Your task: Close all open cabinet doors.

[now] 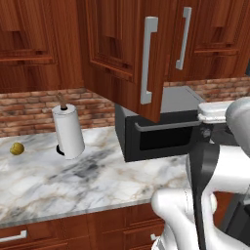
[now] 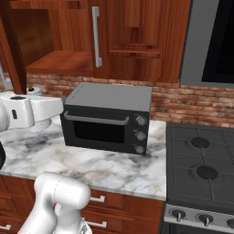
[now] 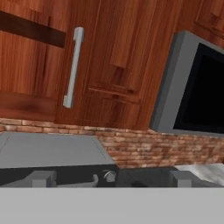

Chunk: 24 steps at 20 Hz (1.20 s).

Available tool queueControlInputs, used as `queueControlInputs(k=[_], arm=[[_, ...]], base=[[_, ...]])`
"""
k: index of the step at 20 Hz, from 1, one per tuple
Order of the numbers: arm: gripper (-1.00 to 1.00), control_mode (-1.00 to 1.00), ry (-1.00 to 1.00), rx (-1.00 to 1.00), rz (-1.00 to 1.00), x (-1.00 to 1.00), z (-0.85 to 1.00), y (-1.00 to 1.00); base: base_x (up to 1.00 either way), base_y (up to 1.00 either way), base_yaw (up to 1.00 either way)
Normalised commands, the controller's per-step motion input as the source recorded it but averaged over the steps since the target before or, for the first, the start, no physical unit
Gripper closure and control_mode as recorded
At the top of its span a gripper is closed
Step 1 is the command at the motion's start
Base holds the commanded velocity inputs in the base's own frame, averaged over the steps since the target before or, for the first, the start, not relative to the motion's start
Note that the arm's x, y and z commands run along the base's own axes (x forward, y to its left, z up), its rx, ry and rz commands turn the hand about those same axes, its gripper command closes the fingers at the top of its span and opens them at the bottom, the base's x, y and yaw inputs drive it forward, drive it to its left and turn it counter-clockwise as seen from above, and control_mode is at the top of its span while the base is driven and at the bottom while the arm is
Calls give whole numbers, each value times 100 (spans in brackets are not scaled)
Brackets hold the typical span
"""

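One reddish-brown cabinet door point(image 1: 117, 53) stands swung out toward me over the counter, its long silver handle point(image 1: 149, 61) on the near edge. From the right base view this door shows edge-on point(image 2: 13, 50), beside the bare cabinet inside point(image 2: 50, 41). The neighbouring door point(image 2: 132, 36) is shut, its handle point(image 2: 96, 36) vertical. In the hand view that shut door point(image 3: 118, 65) and its handle point(image 3: 73, 65) are ahead, with the open inside point(image 3: 24, 70) to the left. My gripper point(image 3: 111, 179) is open with nothing between its fingertips point(image 3: 41, 178), in front of the oven, near the height of its top.
A black toaster oven point(image 2: 107, 119) sits on the marble counter point(image 1: 58, 180) under the cabinets. A paper towel roll point(image 1: 68, 131) and a small yellow-green fruit point(image 1: 17, 148) stand to the left. A stove point(image 2: 201, 169) and a dark microwave point(image 2: 215, 41) are on the right.
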Motion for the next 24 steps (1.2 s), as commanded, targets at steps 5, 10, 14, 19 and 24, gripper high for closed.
queueControlInputs(k=[5, 10, 14, 19, 24], arm=[[-100, -100, 0, 0, 0, -33, 0, 52], [-100, -100, 0, 0, 0, -23, -1, 54], [-100, -100, -5, 0, 0, -14, -16, 53], [-100, -100, -10, 0, 0, -9, -19, 55], [-100, -100, -7, 0, 0, -7, -13, 50]], base=[[0, 0, 0], [0, 0, 0], [0, 0, 0], [0, 0, 0], [0, 0, 0]])
